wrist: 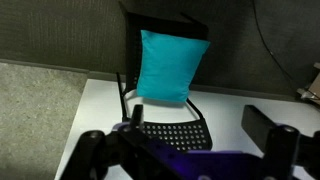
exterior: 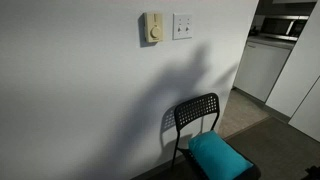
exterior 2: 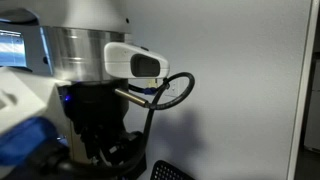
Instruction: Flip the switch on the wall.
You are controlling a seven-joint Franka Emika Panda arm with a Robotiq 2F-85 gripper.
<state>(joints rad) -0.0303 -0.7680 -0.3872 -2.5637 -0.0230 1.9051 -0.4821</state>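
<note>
No bench in shot, so places given by wall and chair instead.

Nearest, wrist view: dark two-finger gripper (wrist: 180, 150) spread wide, nothing betw. its tips, aimed down at the chair, not at the target. Bulky white-and-silver robot arm (exterior 2: 90, 60) close to cam in an exterior view, w/ thin black cable (exterior 2: 176, 90) looping out twd the wall.

Next out: black metal chair w/ perforated back (exterior: 197, 112), pushed up against the wall, teal square cushion (exterior: 218, 157) on its seat.

Farthest: large plain white painted wall (exterior: 70, 90); small white square switch plate (exterior: 182, 25) high up on it, above the chair, just beside beige rectangular dial box (exterior: 151, 28). Not visible from wrist cam.

Risks, as judged:
- Wide fingers could straddle the switch or clip the dial box, since the two sit so close.
- No wrist sight of the switch, so easy to misjudge approach and jam into the wall.
- Loose cable may snag.
- Elbow or wrist could bump the chair back on the way up.
</note>
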